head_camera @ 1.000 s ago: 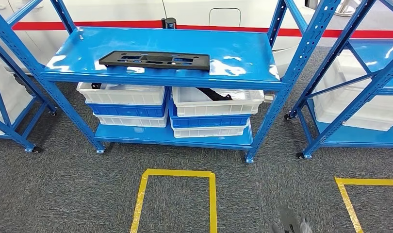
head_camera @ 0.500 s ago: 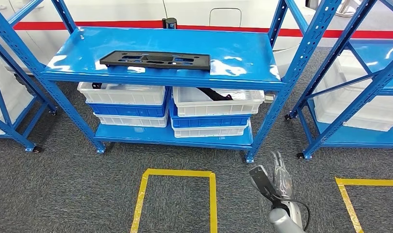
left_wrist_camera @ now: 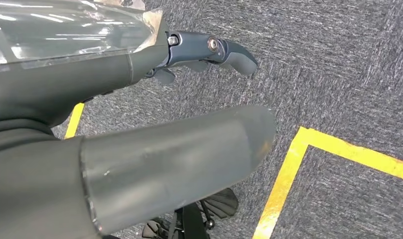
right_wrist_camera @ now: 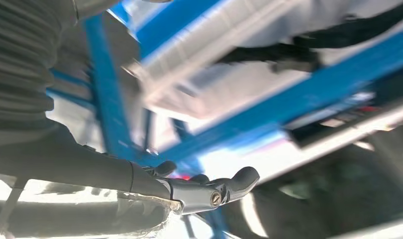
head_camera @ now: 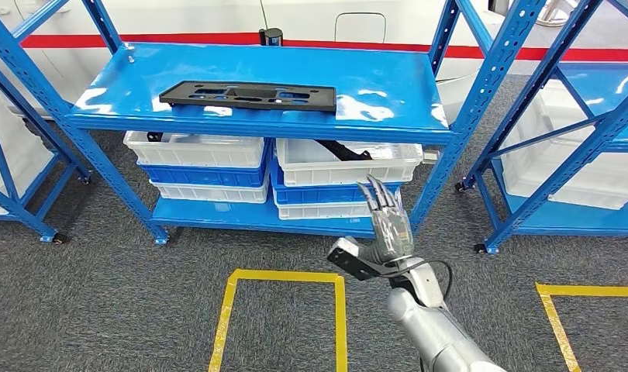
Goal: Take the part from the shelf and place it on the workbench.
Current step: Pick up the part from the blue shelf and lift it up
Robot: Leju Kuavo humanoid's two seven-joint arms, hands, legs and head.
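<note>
A long flat black part (head_camera: 247,95) with cut-outs lies on the top board of the blue shelf (head_camera: 388,85), left of its middle. My right hand (head_camera: 382,227) is raised in front of the shelf's lower level, fingers spread and holding nothing, well below and to the right of the part. In the right wrist view the hand (right_wrist_camera: 189,186) shows sharp against the shelf's blurred blue bars (right_wrist_camera: 309,89). My left hand (left_wrist_camera: 209,50) hangs over the grey carpet, fingers extended, with nothing in it.
White and blue bins (head_camera: 198,167) are stacked on the lower shelf board; the right white bin (head_camera: 350,163) holds a black piece. More blue racks stand at the left (head_camera: 16,155) and right (head_camera: 574,124). Yellow tape squares (head_camera: 284,310) mark the carpet.
My right arm has risen from the bottom edge of the picture up and leftward, to the height of the lower bins. The part and the shelf have not moved.
</note>
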